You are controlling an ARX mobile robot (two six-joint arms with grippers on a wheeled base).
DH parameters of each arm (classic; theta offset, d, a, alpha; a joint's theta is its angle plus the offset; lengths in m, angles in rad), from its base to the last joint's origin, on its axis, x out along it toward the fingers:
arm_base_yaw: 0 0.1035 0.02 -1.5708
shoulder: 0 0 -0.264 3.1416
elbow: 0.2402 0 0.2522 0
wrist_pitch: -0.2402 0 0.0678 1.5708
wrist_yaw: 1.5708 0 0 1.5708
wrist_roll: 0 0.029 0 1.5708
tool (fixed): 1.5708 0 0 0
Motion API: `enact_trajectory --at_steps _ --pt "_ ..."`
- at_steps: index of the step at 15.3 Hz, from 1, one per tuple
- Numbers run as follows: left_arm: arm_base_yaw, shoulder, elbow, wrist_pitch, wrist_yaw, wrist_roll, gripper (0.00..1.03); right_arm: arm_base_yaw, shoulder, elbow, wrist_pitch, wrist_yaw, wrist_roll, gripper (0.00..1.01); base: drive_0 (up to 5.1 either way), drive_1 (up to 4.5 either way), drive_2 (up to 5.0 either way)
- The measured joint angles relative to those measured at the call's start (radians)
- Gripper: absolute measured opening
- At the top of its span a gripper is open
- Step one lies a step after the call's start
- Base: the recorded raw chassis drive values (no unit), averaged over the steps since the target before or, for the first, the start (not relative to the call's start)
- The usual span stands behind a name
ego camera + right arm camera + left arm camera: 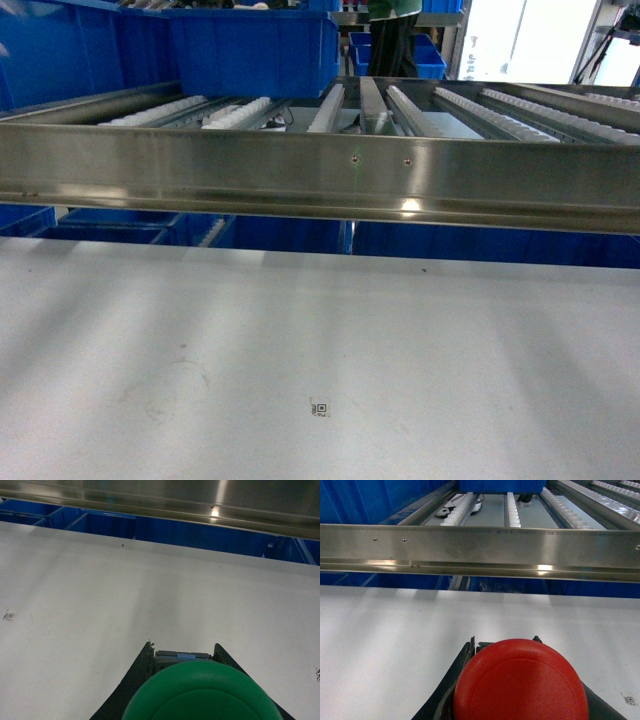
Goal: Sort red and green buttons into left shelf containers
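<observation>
Left gripper [520, 645] clamped on red button [520, 682], cap facing the camera, at 6 o'clock; right gripper [182, 647] likewise clamping green button [202, 692].

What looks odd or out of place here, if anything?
Nothing stands out. The left gripper holds a red button, the right gripper a green button, both intact. The white table shows only small marks.

Bright overhead light, glare spots on steel rail [410, 205], blown-out window, soft focus, close caps blurred
</observation>
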Motion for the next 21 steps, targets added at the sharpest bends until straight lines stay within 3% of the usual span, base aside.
enact_trajectory --at_steps 2,21 --pt "0.0 0.0 0.0 0.0 0.0 0.0 0.29 0.0 0.0 0.0 0.0 0.0 0.0 0.27 0.0 0.0 0.0" --pt "0.001 -0.002 -0.001 0.0 0.001 0.0 0.29 0.0 0.0 0.0 0.002 0.005 0.0 0.27 -4.6 0.88 3.9"
